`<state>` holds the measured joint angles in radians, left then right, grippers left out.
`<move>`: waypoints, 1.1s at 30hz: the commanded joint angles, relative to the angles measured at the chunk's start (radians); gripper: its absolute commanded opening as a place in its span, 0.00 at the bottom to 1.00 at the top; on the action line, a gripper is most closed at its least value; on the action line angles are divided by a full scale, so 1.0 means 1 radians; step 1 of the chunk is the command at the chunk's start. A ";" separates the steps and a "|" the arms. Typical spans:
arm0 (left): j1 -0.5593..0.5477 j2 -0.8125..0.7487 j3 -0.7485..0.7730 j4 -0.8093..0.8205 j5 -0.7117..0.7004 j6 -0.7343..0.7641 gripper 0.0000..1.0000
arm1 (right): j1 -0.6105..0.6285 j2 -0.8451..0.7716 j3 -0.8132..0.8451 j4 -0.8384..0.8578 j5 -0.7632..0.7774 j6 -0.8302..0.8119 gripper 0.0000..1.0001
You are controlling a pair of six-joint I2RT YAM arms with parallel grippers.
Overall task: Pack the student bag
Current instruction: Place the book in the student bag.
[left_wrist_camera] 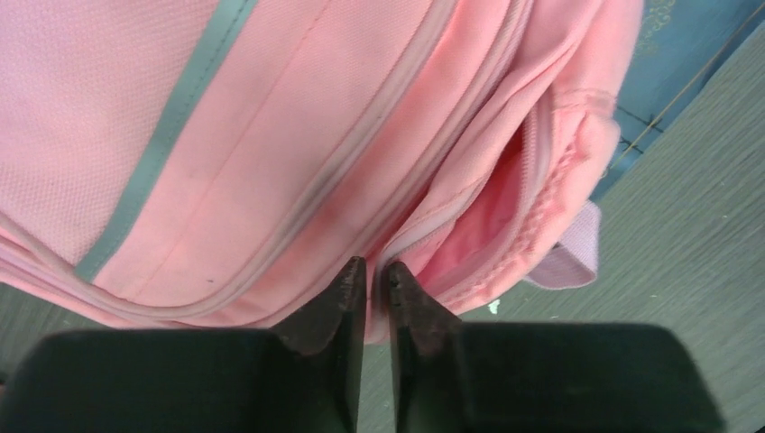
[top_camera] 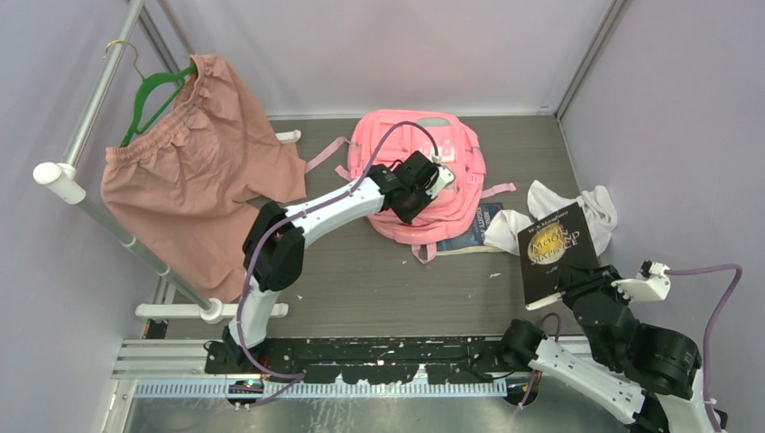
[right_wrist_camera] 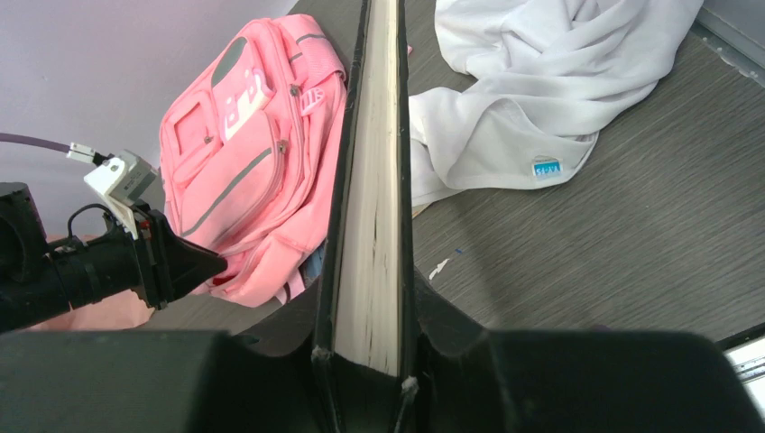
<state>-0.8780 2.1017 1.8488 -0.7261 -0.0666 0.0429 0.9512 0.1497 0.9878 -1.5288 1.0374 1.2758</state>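
1. Since the right gripper clamps the black book by one end, with its fingers spread only to the book's thickness, the step in hand reads as opening the bag for it. Advice: hold the book upright and off the table until the mouth gapes. Right arm is folded low near its base, wrist turned up, the book's cover facing the top camera.
2. Left gripper: fingers narrow with a thin slit between them, tips against the pale zipper lip of the student bag. Cannot tell whether the lip is caught. Judgement: bite one lip only, not both layers, then lift so the opening faces the right arm. Left arm is stretched forward across the table, wrist pitched down over the bag.
3. The student bag lies front up at the table's far centre, partly on a blue book. White cloth lies just beside it on the right.
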 commanded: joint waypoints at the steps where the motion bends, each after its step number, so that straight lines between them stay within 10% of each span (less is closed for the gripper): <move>1: 0.010 -0.015 0.000 -0.005 -0.013 -0.030 0.04 | 0.000 0.041 -0.006 0.221 0.050 -0.079 0.01; 6: 0.063 -0.023 0.095 -0.067 -0.019 -0.117 0.00 | 0.007 0.096 -0.015 0.406 -0.052 -0.206 0.01; 13: 0.249 -0.224 -0.026 0.197 0.403 -0.413 0.00 | 0.009 0.160 -0.187 0.758 -0.330 -0.171 0.01; 28: 0.254 -0.314 0.014 0.313 0.523 -0.539 0.00 | 0.009 0.382 -0.341 1.187 -0.664 -0.069 0.01; 33: 0.255 -0.342 -0.014 0.341 0.542 -0.588 0.00 | 0.008 0.413 -0.453 1.394 -0.557 0.035 0.01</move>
<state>-0.6186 1.8530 1.8118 -0.5179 0.3931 -0.4721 0.9585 0.5549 0.5503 -0.4511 0.4061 1.1969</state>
